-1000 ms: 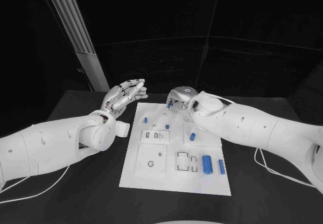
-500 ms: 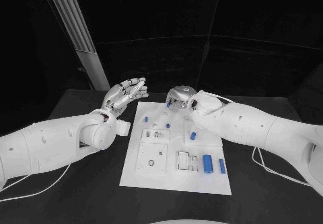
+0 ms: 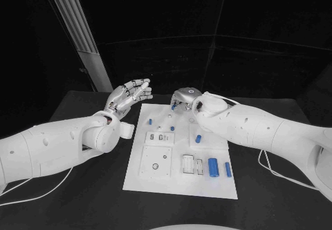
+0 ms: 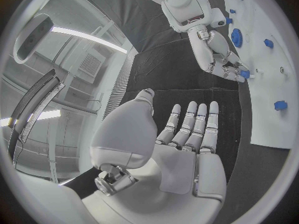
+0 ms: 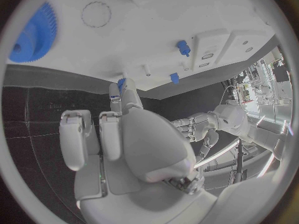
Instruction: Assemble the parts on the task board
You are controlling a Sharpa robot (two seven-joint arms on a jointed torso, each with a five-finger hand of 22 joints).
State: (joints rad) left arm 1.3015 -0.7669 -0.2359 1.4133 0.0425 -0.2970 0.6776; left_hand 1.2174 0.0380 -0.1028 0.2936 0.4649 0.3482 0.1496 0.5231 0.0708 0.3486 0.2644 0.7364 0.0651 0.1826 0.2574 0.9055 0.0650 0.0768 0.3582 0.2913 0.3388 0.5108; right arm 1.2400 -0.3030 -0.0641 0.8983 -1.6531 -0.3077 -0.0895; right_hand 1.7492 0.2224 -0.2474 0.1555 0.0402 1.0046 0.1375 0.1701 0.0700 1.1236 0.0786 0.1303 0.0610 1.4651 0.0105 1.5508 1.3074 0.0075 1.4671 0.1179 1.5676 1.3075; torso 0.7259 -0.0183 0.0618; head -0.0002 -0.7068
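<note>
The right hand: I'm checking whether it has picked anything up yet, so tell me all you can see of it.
The right hand is silver and metallic-looking, on a white arm coming in from the right. It hangs over the far end of the white task board, fingers pointing down and bunched together. A small blue part sits at its fingertips, apparently pinched, right at the board's far edge; whether the part touches the board cannot be told. The left hand stands apart beside it, open and empty.

Right hand [image 3: 184, 99] hides its pinched part [image 4: 244, 74] (mostly).
</note>
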